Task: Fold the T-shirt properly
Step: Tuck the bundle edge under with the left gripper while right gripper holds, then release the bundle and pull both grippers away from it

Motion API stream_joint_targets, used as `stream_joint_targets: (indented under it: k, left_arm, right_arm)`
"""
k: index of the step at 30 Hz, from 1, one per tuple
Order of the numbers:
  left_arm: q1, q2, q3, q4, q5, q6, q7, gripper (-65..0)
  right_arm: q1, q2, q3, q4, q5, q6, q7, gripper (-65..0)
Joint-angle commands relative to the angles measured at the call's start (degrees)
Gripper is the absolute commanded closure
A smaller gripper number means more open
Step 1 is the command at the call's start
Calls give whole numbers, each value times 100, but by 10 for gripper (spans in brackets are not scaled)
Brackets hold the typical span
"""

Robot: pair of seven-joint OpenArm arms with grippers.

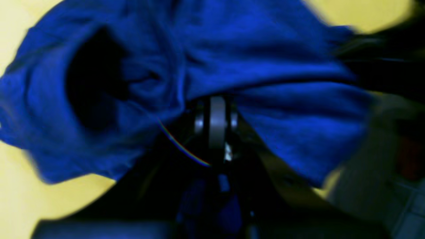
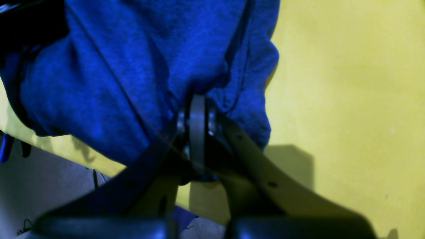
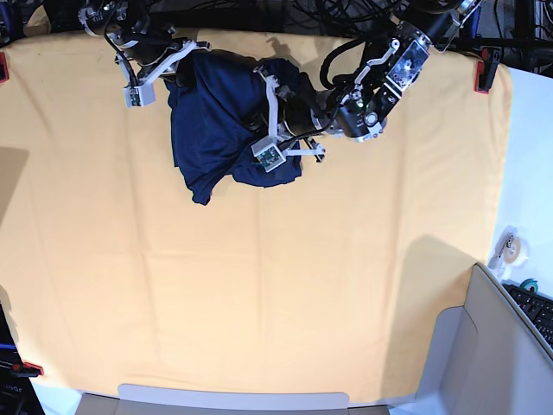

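With the left gripper (image 1: 217, 99) and right gripper (image 2: 197, 99) both clamped on the bunched T-shirt (image 3: 216, 121), it probably needs spreading flat on the table cloth (image 3: 259, 303) next.

a robot lab bench: clamped yellow table cloth (image 3: 259, 294), cables (image 3: 259, 13), keyboard (image 3: 536, 309)

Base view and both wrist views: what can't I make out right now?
- Base view: the bunched dark navy knit T-shirt covers both jaws; sleeves and collar cannot be told apart.
- Left wrist view: motion blur smears the shirt's folds; fabric hides the jaw tips.
- Right wrist view: fabric drapes over the jaw tips.
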Motion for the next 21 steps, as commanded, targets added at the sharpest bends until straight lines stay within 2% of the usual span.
stream_joint_targets:
  k: [1,6,21]
  left_arm:
    - [-210,4,-50,110,140,14,-206,0]
    - [-306,13,-199,110,545,14,-232,0]
    - [-350,4,-1869,277,562,23,-188,0]
  right_arm:
    - [-71,-15,12,26,-188,5,-198,0]
    - [-88,-6,12,26,-188,5,-198,0]
    - [-27,-15,12,35,-188,5,-198,0]
